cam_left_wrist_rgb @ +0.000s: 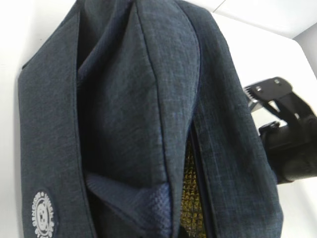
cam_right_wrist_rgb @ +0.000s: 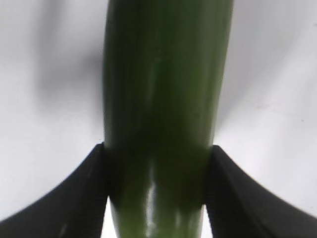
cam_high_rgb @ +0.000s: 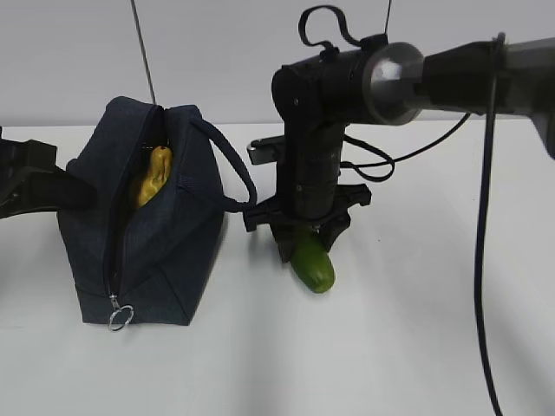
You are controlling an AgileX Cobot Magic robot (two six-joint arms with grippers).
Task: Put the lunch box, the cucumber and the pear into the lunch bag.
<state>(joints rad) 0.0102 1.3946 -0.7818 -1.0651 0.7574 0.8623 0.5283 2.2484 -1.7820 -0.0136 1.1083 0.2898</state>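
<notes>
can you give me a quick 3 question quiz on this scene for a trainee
1. True or false: the lunch bag is zipped shut.
2. Multiple choice: what sits between the fingers of the right end effector? A) the pear B) the cucumber C) a lunch box
3. Short answer: what yellow thing shows through the bag's opening?

Key
1. False. The zipper stands open along the top and front, with the ring pull hanging at the bottom.
2. B. The cucumber fills the gap between both fingers in the right wrist view, its end poking out below in the exterior view.
3. The pear, already inside the bag.
</notes>
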